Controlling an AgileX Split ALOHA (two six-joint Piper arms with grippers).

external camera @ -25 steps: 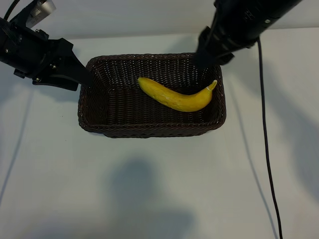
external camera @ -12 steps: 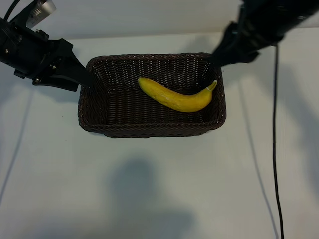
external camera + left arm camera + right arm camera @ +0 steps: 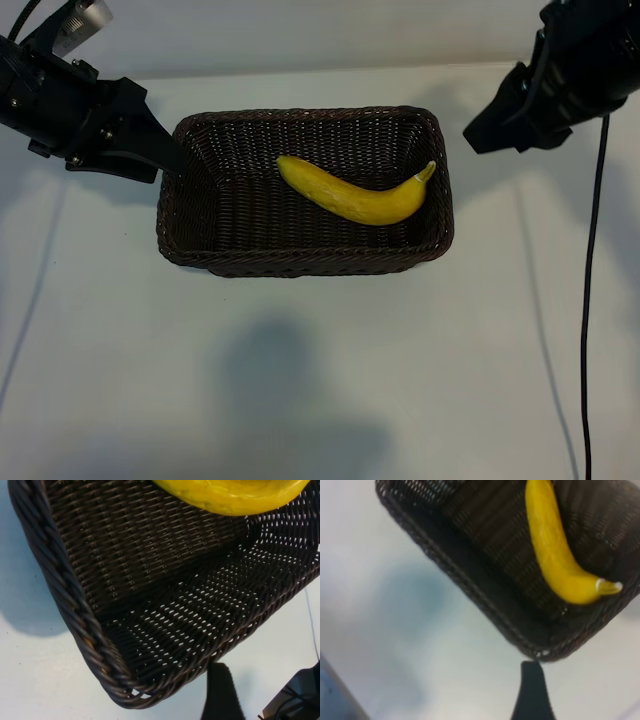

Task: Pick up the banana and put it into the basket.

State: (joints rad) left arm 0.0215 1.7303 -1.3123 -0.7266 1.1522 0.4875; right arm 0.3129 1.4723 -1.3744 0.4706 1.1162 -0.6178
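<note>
The curved yellow banana (image 3: pixel 352 192) lies inside the dark brown woven wicker basket (image 3: pixel 190 235). My right gripper (image 3: pixel 487 130) hangs beside the basket's right end, jaws apart and empty. My left gripper (image 3: pixel 160 150) sits at its left rim, likewise parted.

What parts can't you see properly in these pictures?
- Banana: in the left wrist view the picture's edge cuts it off; only its underside shows.
- Basket: the right wrist view is blurred, so the weave is lost, and the far end runs off the edge.
- Left tool: in the exterior view its tips merge with the dark basket rim.
</note>
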